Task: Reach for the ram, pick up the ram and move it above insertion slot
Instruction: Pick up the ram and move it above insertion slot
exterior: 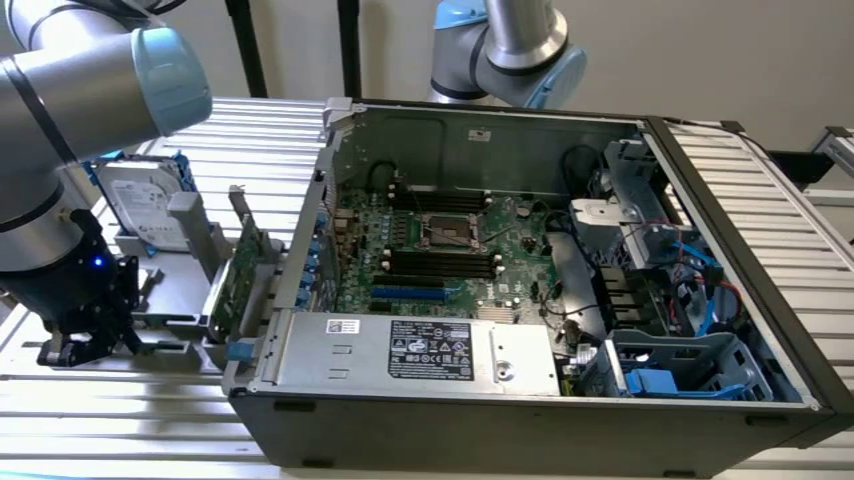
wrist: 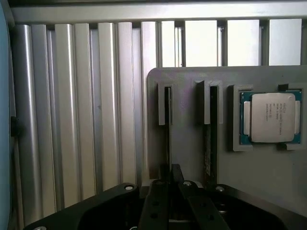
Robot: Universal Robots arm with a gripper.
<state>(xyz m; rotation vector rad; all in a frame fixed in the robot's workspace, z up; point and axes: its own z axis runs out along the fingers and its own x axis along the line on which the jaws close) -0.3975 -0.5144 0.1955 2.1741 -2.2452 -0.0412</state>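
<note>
The ram point(wrist: 168, 139) stands on edge in a narrow slot of a grey holder point(wrist: 187, 81), so I see it as a thin dark strip. My gripper point(wrist: 171, 167) is right over its near end, and the two black fingers point(wrist: 158, 201) are drawn in tight together. In the exterior view the gripper point(exterior: 83, 345) is down at the grey holder point(exterior: 167, 300), to the exterior view's left of the open computer case. The insertion slot point(exterior: 441, 262) is one of several parallel black sockets on the motherboard, well apart from the gripper.
A second stick point(wrist: 209, 139) stands in the neighbouring holder slot, with a processor chip point(wrist: 271, 117) beside it. A hard drive point(exterior: 140, 205) stands at the back of the holder, and an upright green card point(exterior: 240, 280) stands between holder and case wall point(exterior: 320, 200). A second arm point(exterior: 507, 50) is behind the case.
</note>
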